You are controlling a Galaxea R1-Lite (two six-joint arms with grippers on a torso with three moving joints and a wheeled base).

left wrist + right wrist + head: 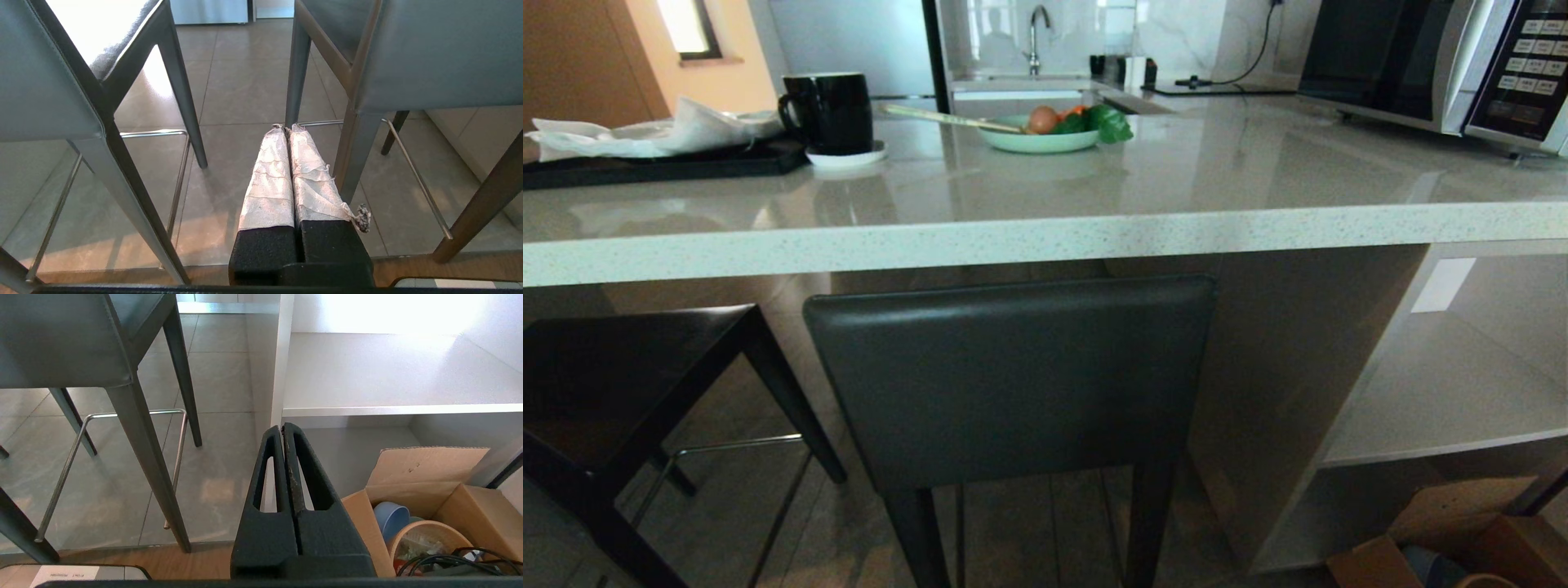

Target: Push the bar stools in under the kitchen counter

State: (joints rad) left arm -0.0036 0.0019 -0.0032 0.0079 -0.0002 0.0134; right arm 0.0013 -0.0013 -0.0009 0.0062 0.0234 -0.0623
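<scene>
- Your stool in the middle (1013,376) stood w/ its backrest just below the tabletop (1045,237) edge, facing you; seat looked partly under, but how far in you couldn't tell from the head view.
- Second stool (613,392) sat to the left, turned at an angle, seat only partly beneath the slab. Judged least done of the two.
- Risk: a push off-centre on the backrest would prob. twist the stool instead of sliding it; thin legs on tile could catch and tip it fwd.
- Risk: the middle stool stood near the side panel (1282,384); a skewed shove could drive a leg into it.
- Risk: a hard knock on the slab might rattle the mug (829,110) and the bowl (1037,135) up top.
- Left gripper (286,127) was fully closed, empty, hanging low between the two stools, aimed forward, nearly level.
- Right gripper (282,428) was also pinched shut on nothing, low beside the shelf (388,410) and above a cardboard box (425,473).
- Neither arm touched a stool; both looked parked.
</scene>
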